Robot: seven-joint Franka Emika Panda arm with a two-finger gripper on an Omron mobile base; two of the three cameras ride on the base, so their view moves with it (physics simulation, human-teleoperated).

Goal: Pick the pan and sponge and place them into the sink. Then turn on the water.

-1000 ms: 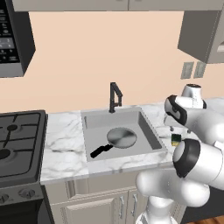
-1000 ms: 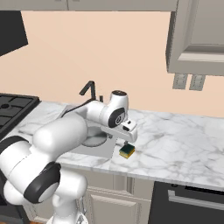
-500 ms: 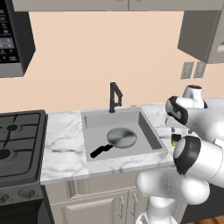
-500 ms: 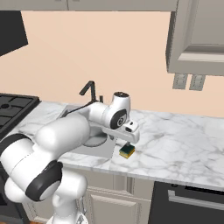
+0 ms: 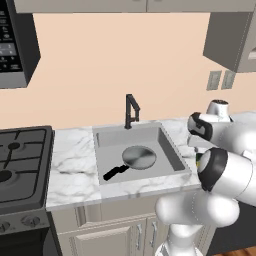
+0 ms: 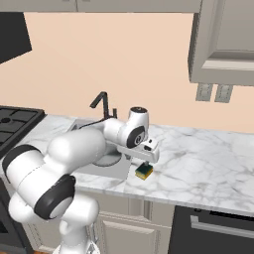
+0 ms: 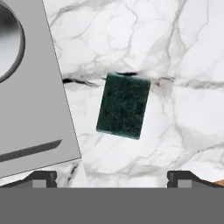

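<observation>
1. Lower now than a second ago, the gripper (image 7: 112, 177) has dropped closer over the sponge (image 6: 144, 171).
2. Its jaws stand spread wide, holding nothing; both fingertips (image 7: 41, 178) flank bare marble counter (image 7: 192, 100).
3. Green side up, the sponge (image 7: 123, 105) lies flat on the counter, just beside the sink's (image 5: 172, 152) right rim.
4. Over in the basin, the pan (image 5: 138, 157) rests on the floor, black handle (image 5: 114, 172) pointing front-left.
5. Behind it stands the black faucet (image 5: 131, 111).

Dark green-topped yellow sponge (image 7: 124, 105) on white grey-veined marble counter (image 7: 175, 65).
</observation>
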